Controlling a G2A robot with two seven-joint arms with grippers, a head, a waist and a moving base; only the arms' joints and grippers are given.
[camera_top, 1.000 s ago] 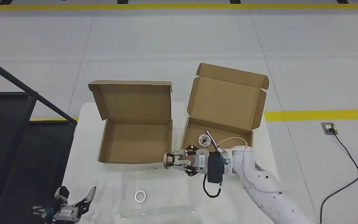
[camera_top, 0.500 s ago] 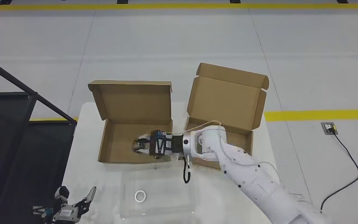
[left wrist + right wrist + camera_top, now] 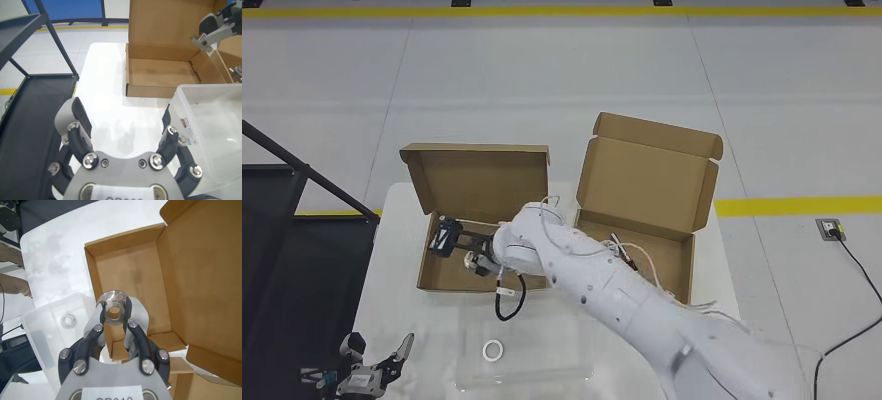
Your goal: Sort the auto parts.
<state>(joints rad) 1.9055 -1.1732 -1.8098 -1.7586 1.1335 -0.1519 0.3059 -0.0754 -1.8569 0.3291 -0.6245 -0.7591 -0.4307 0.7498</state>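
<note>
The right gripper (image 3: 114,311) is pinching a flanged metal bushing (image 3: 110,296). Its two pads press on opposite sides of the hub. The bore faces back toward the wrist and the flange sits just beyond the fingertips. Gripping the hub probably leaves the wide flange free, so the part can drop without catching on the fingers.

The arm reaches from the right side across to the left cardboard box (image 3: 132,279) and holds the bushing above the box's open interior. In the left wrist view it hangs higher than the box walls and does not touch the floor. This looks like the position just before a release, which suggests this box is where this kind of part belongs.

Near the box, at the table's (image 3: 105,75) near edge, is a clear plastic bin (image 3: 37,321) with one plain ring (image 3: 66,321) in it, probably waiting to be sorted. The right cardboard box (image 3: 642,190) stands just right of the left one and holds another metal part (image 3: 236,73).

The left gripper (image 3: 123,111) hangs at the near left corner beside the bin. Its fingers are spread and hold nothing.
</note>
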